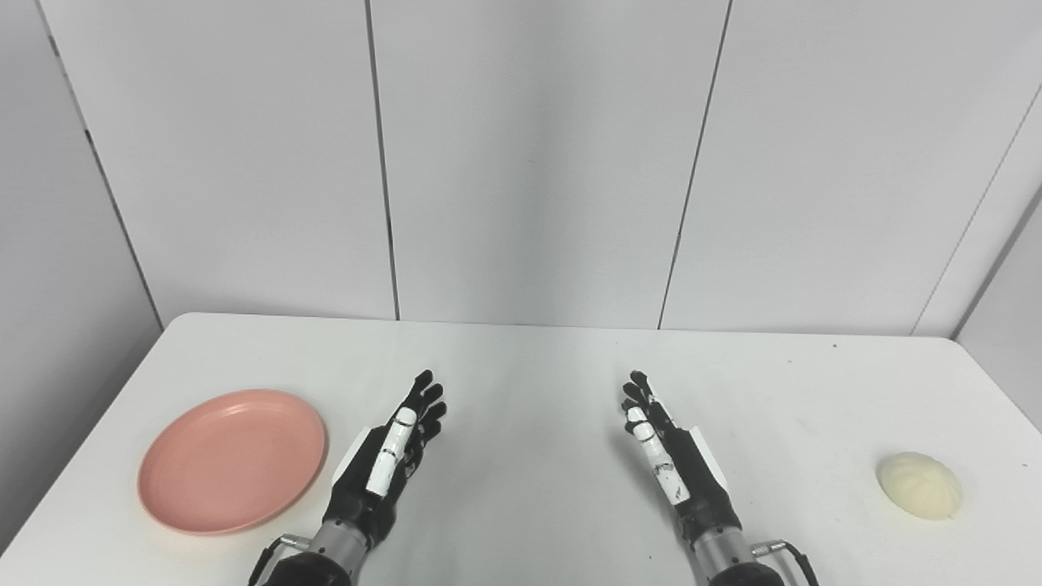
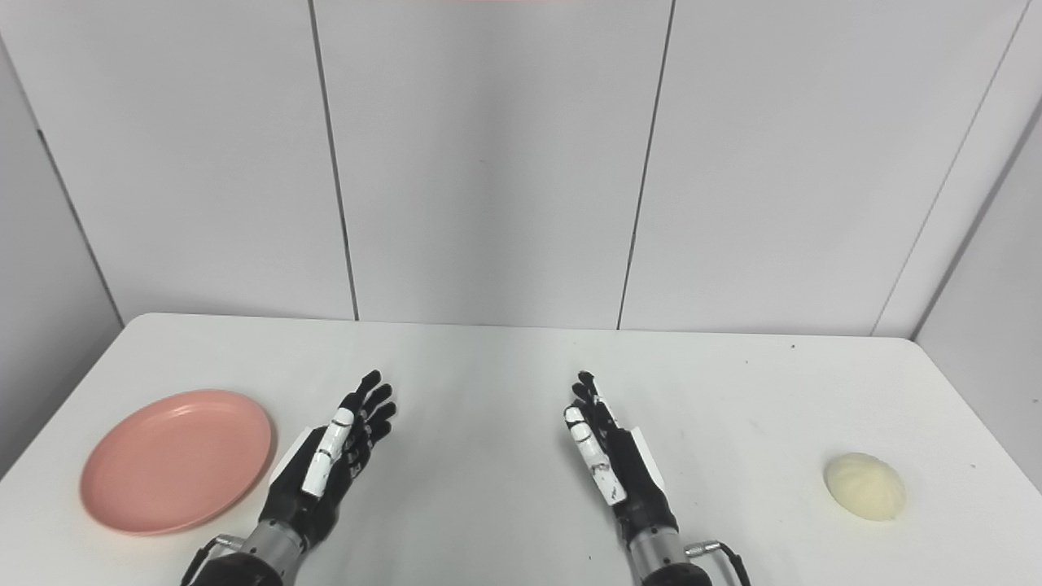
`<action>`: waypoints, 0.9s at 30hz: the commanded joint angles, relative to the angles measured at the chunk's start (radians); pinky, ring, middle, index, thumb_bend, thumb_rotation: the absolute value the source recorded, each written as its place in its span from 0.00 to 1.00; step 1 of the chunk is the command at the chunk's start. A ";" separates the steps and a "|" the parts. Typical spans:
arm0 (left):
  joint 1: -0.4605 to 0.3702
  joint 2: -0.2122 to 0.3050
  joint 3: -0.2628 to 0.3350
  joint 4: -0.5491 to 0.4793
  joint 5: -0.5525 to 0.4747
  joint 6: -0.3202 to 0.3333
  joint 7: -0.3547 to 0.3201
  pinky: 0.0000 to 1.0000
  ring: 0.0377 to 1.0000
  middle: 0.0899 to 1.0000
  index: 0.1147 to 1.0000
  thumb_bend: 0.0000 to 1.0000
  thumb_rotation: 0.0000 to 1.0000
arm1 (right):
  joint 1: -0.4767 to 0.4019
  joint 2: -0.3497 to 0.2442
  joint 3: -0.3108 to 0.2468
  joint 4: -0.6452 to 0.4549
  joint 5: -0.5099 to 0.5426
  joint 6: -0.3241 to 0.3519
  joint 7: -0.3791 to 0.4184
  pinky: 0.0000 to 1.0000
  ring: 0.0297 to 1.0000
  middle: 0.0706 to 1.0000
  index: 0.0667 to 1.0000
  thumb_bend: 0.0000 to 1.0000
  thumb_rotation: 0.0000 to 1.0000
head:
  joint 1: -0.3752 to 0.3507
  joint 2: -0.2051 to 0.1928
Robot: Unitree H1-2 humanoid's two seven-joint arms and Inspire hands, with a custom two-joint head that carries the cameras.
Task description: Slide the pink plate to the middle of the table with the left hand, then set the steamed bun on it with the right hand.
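The pink plate point(image 1: 233, 458) lies flat and bare near the table's left front corner. A pale steamed bun point(image 1: 920, 485) sits alone near the right edge. My left hand point(image 1: 389, 460) hovers just right of the plate, fingers stretched forward and apart, holding nothing and not touching the rim. My right hand point(image 1: 672, 460) stands open the same way at centre right, a good distance left of the bun. Both hands point toward the back wall.
The white table point(image 1: 529, 382) spreads between the hands. Grey wall panels point(image 1: 529, 163) rise straight behind its far edge and angle in at both sides. Table edges run close to the plate on the left and the bun on the right.
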 commanded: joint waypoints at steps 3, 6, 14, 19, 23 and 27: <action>0.046 -0.001 -0.020 0.037 0.016 0.068 -0.008 1.00 0.99 1.00 1.00 0.53 1.00 | 0.015 -0.007 -0.003 -0.009 0.009 -0.011 0.003 0.92 0.94 0.95 0.98 0.23 1.00 | 0.001 0.000; 0.044 0.000 -0.020 0.042 0.014 0.062 -0.012 1.00 0.99 1.00 1.00 0.53 1.00 | 0.013 -0.007 -0.002 -0.009 0.008 -0.013 0.003 0.92 0.94 0.95 0.98 0.23 1.00 | 0.000 0.002; 0.041 0.000 -0.019 0.046 0.014 0.064 -0.010 1.00 0.98 1.00 1.00 0.54 1.00 | 0.012 -0.008 -0.001 -0.015 0.007 -0.001 0.005 0.92 0.94 0.96 0.98 0.23 1.00 | 0.001 0.003; 0.040 -0.001 -0.018 0.049 0.009 0.061 -0.013 1.00 0.98 1.00 1.00 0.53 1.00 | 0.012 -0.007 -0.002 -0.011 0.004 -0.011 0.003 0.91 0.94 0.95 0.98 0.22 1.00 | 0.001 0.003; 0.042 0.001 -0.019 0.042 0.012 0.067 -0.013 1.00 0.98 1.00 1.00 0.54 1.00 | 0.013 -0.007 -0.002 -0.018 0.001 0.001 0.003 0.91 0.93 0.95 0.98 0.23 1.00 | 0.000 0.004; 0.042 0.001 -0.020 0.042 0.015 0.069 -0.009 1.00 0.98 1.00 1.00 0.54 1.00 | 0.011 -0.007 -0.002 -0.011 0.002 -0.008 0.003 0.92 0.93 0.95 0.98 0.23 1.00 | 0.000 0.005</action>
